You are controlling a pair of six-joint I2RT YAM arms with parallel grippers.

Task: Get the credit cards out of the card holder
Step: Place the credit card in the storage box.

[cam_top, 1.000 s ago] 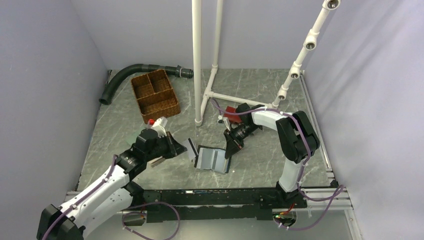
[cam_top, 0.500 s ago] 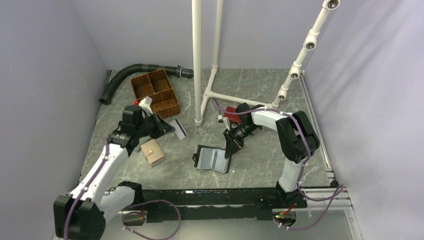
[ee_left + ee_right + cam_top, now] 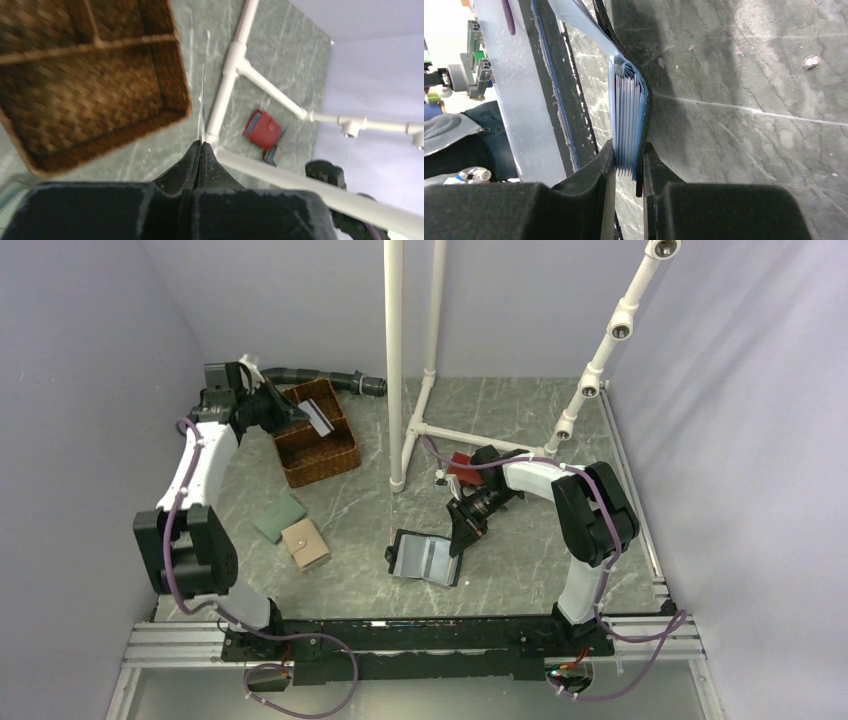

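The card holder (image 3: pixel 425 558) lies open on the table, black-edged with light blue panels. My right gripper (image 3: pixel 462 534) is shut on its right edge; the right wrist view has the blue pleated pockets (image 3: pixel 628 115) pinched in the right gripper (image 3: pixel 628 149). My left gripper (image 3: pixel 300 417) is at the far left, above the wicker basket (image 3: pixel 335 465). It is shut on one of the credit cards (image 3: pixel 320 424), a thin greyish one. From the left wrist, that card (image 3: pixel 202 107) shows edge-on, sticking out of the left gripper (image 3: pixel 201 144) over the basket's corner (image 3: pixel 172 65).
A green wallet (image 3: pixel 278 516) and a beige wallet (image 3: pixel 305 543) lie at the left. A red wallet (image 3: pixel 462 462) (image 3: pixel 263 129) sits behind the right arm. White pipe frames (image 3: pixel 395 360) stand mid-table. A black hose (image 3: pixel 300 374) lies at the back left.
My left arm has swung from beside the card holder to the back left, carrying the card over the basket. The green and beige wallets came fully into view. The right gripper has not moved.
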